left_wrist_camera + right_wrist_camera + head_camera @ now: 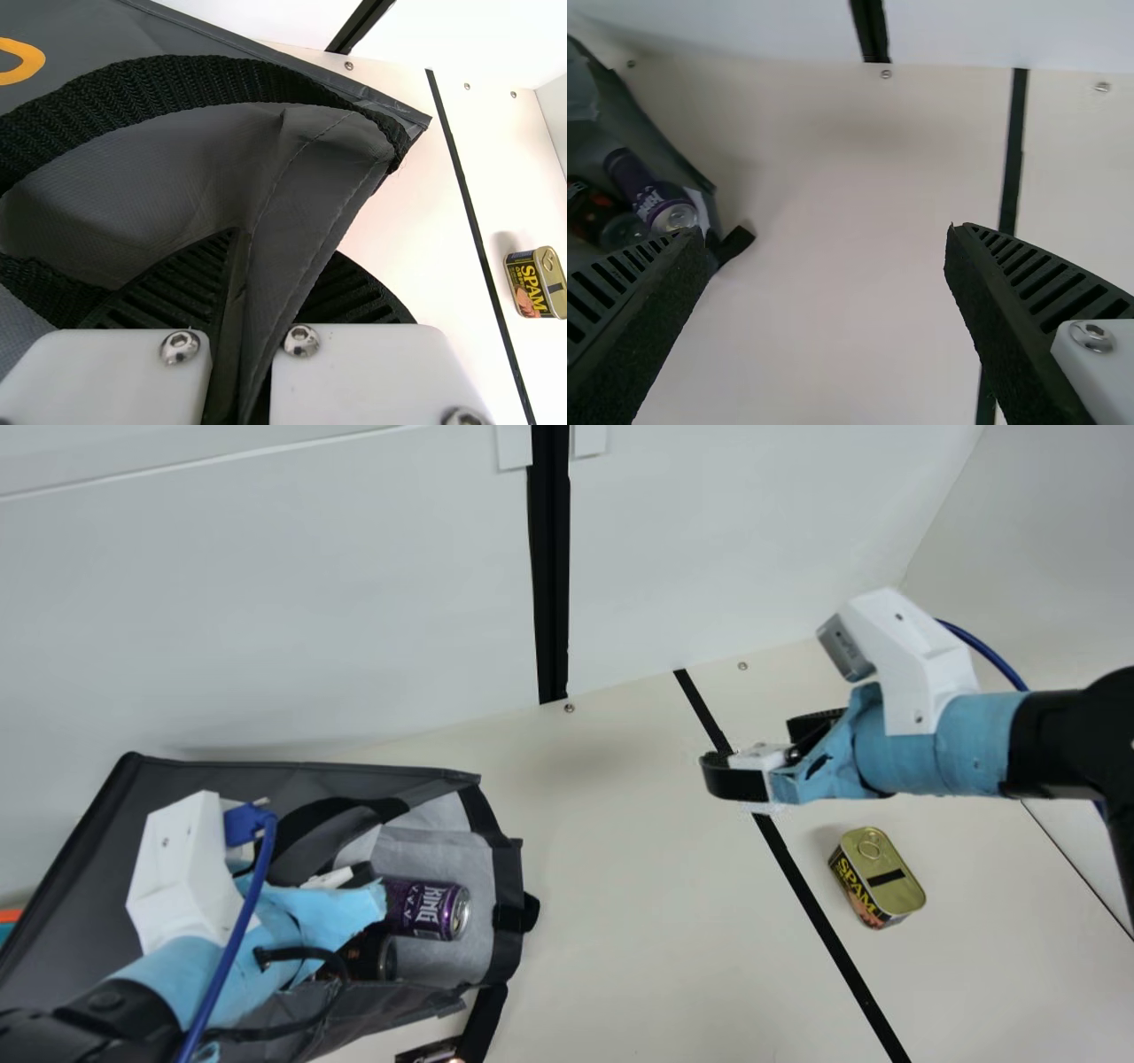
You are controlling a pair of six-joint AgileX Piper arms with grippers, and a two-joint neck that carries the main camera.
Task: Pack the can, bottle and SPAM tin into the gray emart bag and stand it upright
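SPAM tin [877,877] near right hand [753,746], not touching (that one spread wide); left hand [361,875] pinching bag wall [301,204].

Main view: downward, oblique; left wrist view: close above the bag [133,186], sharing the SPAM tin [877,875] (main's 4 o'clock); right wrist view: sharing the can [430,911].

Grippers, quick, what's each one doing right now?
Left gripper: closed, holding the edge of the gray bag.
Right gripper: open, jaws wide apart, nothing between them.
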